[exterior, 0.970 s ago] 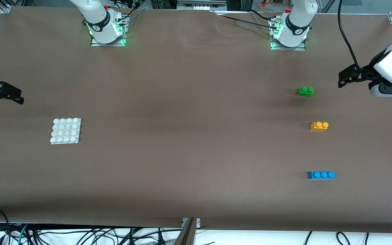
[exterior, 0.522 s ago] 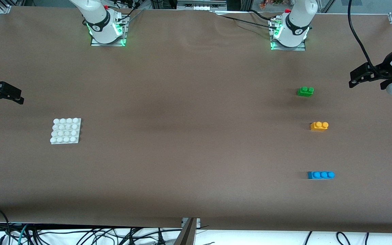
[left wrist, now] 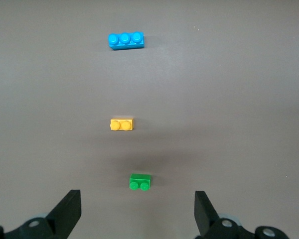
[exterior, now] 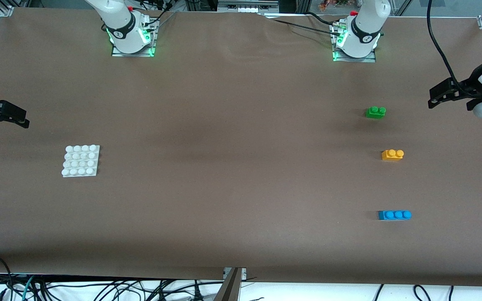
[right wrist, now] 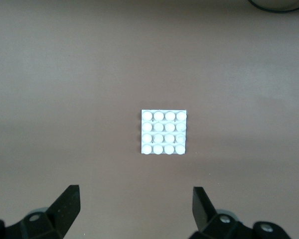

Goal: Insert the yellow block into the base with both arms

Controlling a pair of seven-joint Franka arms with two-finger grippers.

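Yellow block right of frame, untouched, between green brick and blue brick. Base left of frame. Left gripper wide open, empty, near right edge, likely poised for pickup. Right gripper wide open, empty, waits at left edge.

Three bricks are seen lying apart in a loose line on the brown table. The green brick is closest to the left gripper, whose fingers are spread wide. The yellow block is placed between the green brick and the blue three-stud brick.
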